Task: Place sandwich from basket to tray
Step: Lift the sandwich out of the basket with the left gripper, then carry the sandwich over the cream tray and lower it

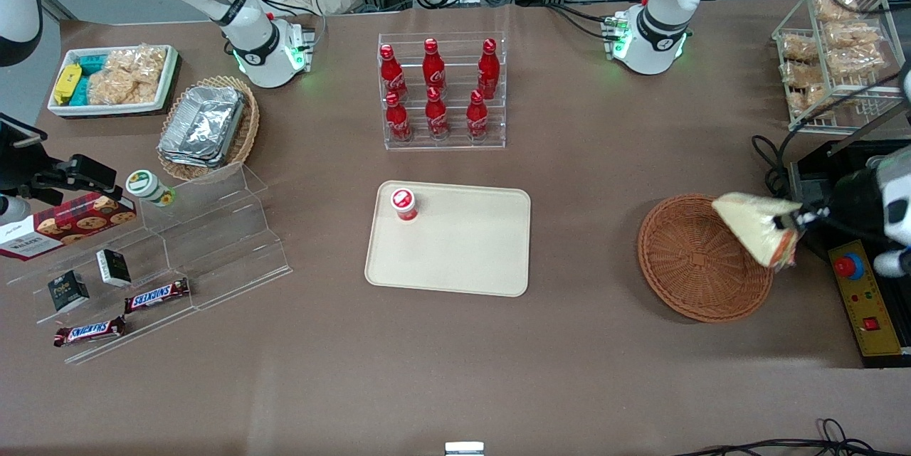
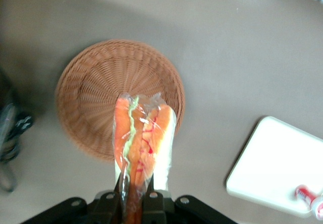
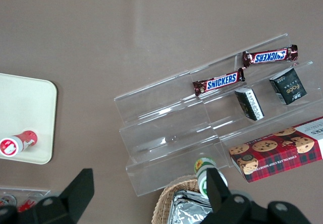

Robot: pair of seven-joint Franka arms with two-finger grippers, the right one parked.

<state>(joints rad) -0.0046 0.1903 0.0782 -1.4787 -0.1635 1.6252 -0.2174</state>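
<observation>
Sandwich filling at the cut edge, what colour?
Orange-red with a pale green streak on the sandwich, held by the hand above the basket; left wrist view.

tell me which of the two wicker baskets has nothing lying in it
The round reddish-brown wicker basket under the pincer, which holds the wrapped triangular sandwich above it. The lighter oval wicker basket holds foil containers.

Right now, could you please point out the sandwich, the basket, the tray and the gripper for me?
sandwich (image 1: 756,226): front view, pale bread face.
basket (image 1: 687,260): front view, woven floor.
tray (image 1: 470,246): front view, bare middle.
gripper (image 2: 135,196): left wrist view, fingers clamping the sandwich, above the basket.
</observation>
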